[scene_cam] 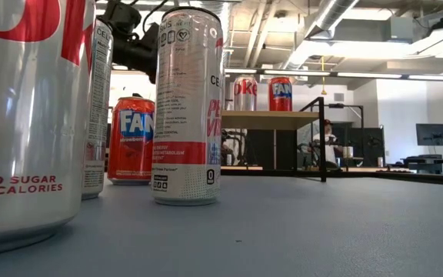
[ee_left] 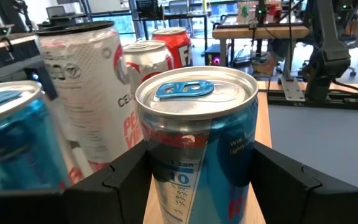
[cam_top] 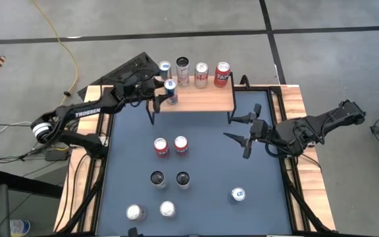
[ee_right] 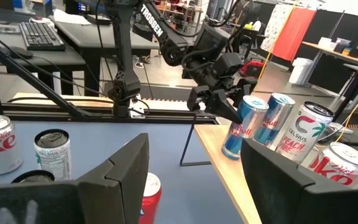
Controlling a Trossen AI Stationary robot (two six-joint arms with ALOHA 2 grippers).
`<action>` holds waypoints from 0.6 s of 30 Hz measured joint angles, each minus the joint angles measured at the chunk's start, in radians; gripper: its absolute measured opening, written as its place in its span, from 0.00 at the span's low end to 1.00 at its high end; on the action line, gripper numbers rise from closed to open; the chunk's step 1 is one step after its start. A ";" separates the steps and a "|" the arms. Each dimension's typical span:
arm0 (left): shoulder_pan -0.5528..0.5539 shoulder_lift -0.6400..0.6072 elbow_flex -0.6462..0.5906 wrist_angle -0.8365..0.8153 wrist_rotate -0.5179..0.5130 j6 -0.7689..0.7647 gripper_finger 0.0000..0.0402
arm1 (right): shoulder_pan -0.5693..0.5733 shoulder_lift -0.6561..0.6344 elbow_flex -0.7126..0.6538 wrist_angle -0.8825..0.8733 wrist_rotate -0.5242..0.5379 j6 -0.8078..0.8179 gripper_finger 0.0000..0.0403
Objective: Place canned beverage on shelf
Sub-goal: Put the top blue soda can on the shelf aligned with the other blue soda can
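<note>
Presently, the shelf (cam_top: 199,100) stood at twelve o'clock on the table, four cans along its far edge. My left gripper (cam_top: 165,90) clasped the blue can (cam_top: 171,91) at the shelf's nine-o'clock end. I judged it should settle upright before release. My right gripper (cam_top: 247,130) waited at three o'clock, fingers apart, empty.

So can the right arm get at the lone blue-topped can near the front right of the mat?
Probably yes. The right gripper hangs open over bare mat, and the blue-topped can stands alone on its side, well apart from the other cans, with nothing between.
</note>
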 joint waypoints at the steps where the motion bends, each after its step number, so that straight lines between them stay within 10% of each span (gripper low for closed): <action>1: 0.005 -0.008 0.000 -0.007 -0.002 0.000 0.54 | 0.000 0.000 0.000 0.000 0.000 0.000 0.61; 18: 0.055 -0.073 -0.001 -0.034 0.007 0.005 0.54 | 0.000 0.000 0.000 -0.002 -0.001 0.019 0.61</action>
